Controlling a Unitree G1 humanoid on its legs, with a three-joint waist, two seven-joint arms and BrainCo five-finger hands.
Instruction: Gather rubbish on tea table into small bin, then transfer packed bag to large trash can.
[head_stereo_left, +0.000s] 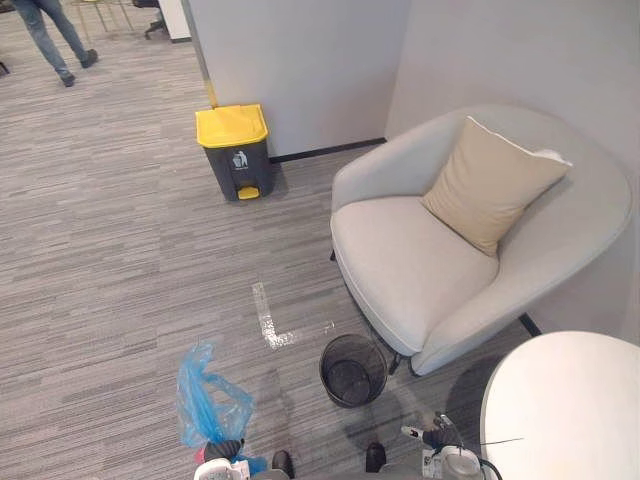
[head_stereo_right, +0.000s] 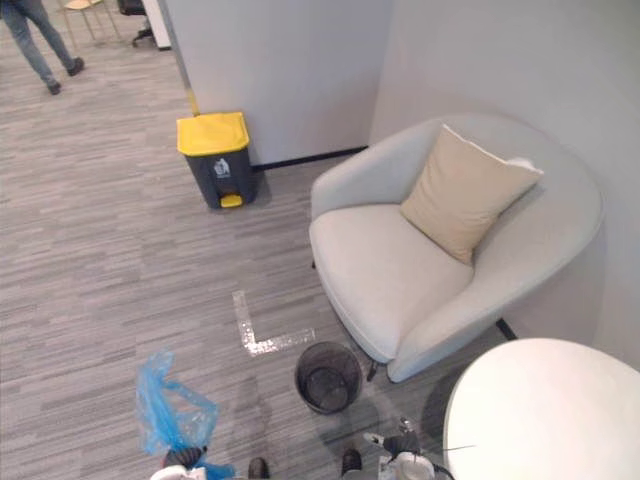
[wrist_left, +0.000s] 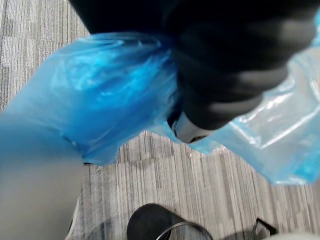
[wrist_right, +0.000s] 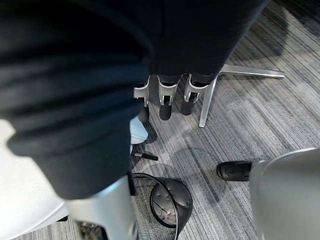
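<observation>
Colours before you
Translucent blue bag (head_stereo_left: 205, 400) lower left; yellow-lidded dark grey trash can (head_stereo_left: 236, 155) upper left; black mesh bin (head_stereo_left: 352, 380) low centre; grey streaked carpet (head_stereo_left: 100, 250); pale grey armchair (head_stereo_left: 410, 270), beige cushion (head_stereo_left: 490, 185); white counter (head_stereo_left: 565, 400).

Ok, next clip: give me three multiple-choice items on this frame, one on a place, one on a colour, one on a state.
1. Where is the blue bag? A on the armchair; B at the left robot hand; C in the small bin.
2. What colour is the lid of the large trash can? A yellow; B red; C green.
3. How is the right robot hand? A shut on a cup; B shut on the bag; C open, empty.
B: it rises from that hand, clear of armchair and small bin. A: yellow lid on a grey body. C: its fingers hang straight, holding nothing.
</observation>
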